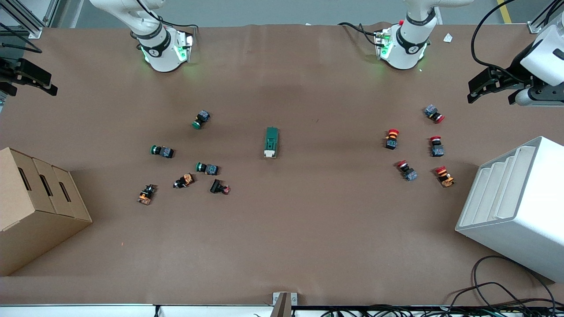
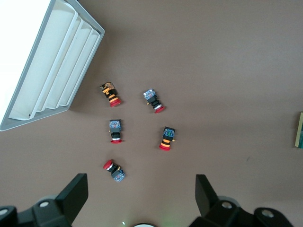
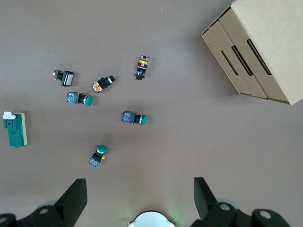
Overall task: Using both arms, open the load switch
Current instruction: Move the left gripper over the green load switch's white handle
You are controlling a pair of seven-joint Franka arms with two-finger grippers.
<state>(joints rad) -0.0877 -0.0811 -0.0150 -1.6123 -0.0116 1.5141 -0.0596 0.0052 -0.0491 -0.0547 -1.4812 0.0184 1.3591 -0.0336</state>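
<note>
The small dark green oblong load switch [image 1: 271, 142] with its cream lever end is seen lying flat mid-table, about halfway between the two arms' ends, lever end toward the front camera, nothing touching it. In the left wrist view it's cut off by the frame edge so only a sliver [image 2: 299, 130] is caught, while the right wrist view shows it whole [image 3: 14, 129], with a white tab at one end that can also be made out from the front. Toward the right arm's end a loose bunch of green-capped push buttons [image 1: 202, 119] and a few dark and orange ones is scattered; toward the left arm's end five red-capped push buttons [image 1: 391, 138] are spread out; labels on any of them are too small to be read. The surface is a plain brown table cover [image 1: 308, 229], slightly creased, with cables spilling along the near edge. A tan cardboard box with slots [image 1: 35, 207] is partly cropped at the right arm's end, and a white ribbed tray-like bin [image 1: 515, 207] at the left arm's end is tilted and cropped too. Both arms are parked high at the sides: the left gripper [image 2: 142, 194] is held over the red buttons, fingers spread wide, and the right gripper [image 3: 140, 191] over the green ones, likewise spread, nothing pinched. From the front, only part of each gripper is caught at the frame edges.
</note>
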